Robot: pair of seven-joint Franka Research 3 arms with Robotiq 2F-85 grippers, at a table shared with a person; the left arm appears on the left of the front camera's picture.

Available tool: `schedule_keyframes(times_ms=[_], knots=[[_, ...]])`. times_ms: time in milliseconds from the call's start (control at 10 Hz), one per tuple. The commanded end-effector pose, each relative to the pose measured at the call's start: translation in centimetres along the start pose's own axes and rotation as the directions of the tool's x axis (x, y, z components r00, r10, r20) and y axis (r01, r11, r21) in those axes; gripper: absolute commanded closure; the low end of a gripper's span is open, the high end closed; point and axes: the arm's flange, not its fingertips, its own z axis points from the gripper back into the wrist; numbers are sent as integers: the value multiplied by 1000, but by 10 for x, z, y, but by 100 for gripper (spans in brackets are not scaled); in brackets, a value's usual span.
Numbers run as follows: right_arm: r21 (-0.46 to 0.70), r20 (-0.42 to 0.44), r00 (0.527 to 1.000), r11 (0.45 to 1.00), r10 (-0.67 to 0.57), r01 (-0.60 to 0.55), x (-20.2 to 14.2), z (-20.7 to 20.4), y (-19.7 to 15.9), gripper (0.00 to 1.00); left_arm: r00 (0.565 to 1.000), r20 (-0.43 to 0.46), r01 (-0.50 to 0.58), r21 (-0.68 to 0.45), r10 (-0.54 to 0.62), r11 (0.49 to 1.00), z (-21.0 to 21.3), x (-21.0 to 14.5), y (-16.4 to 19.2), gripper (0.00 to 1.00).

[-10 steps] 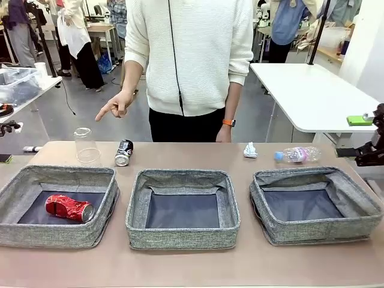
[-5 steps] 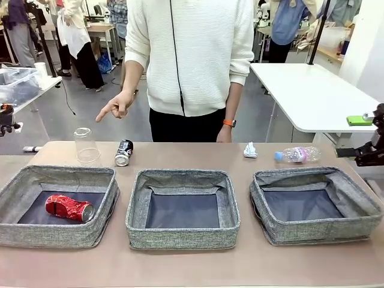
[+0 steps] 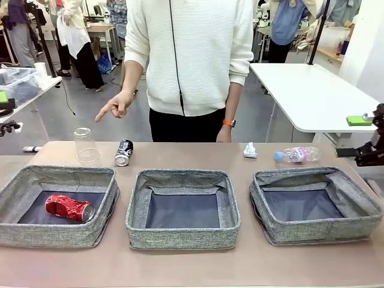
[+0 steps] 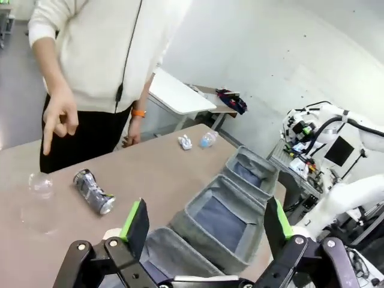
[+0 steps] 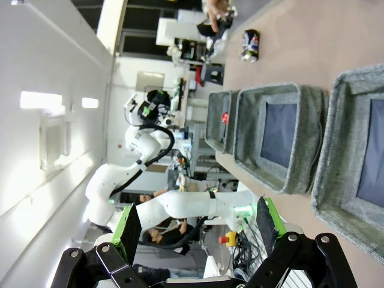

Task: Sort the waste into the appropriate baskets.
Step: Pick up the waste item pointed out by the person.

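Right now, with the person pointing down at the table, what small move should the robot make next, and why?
Probably ease the left end effector, its jaws open and empty, toward the clear plastic cup. The person's hand points down at about that spot, and the cup stands on the table on the left arm's side, just behind the left basket.

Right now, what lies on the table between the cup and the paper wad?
Front view: the can beside the cup, then bare table to the wad.
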Motion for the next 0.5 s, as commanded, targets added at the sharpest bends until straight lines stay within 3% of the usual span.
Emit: schedule_keyframes(times_ms=[0, 100, 300, 400], knots=[[15, 1, 1000, 1000, 1, -1, 1, 0, 3, 0, 999, 9, 31, 12, -31, 999, -1, 6, 5, 0], [15, 1, 1000, 1000, 1, -1, 1, 0, 3, 0, 990, -110, 98, 83, -89, 992, -7, 9, 25, 0], [15, 1, 1000, 1000, 1, -1, 1, 0, 3, 0, 912, -251, 334, -2, -324, 942, -20, 18, 105, 0], [15, 1, 1000, 1000, 1, -1, 1, 0, 3, 0, 898, -304, 322, -40, -319, 946, -25, 12, 145, 0]])
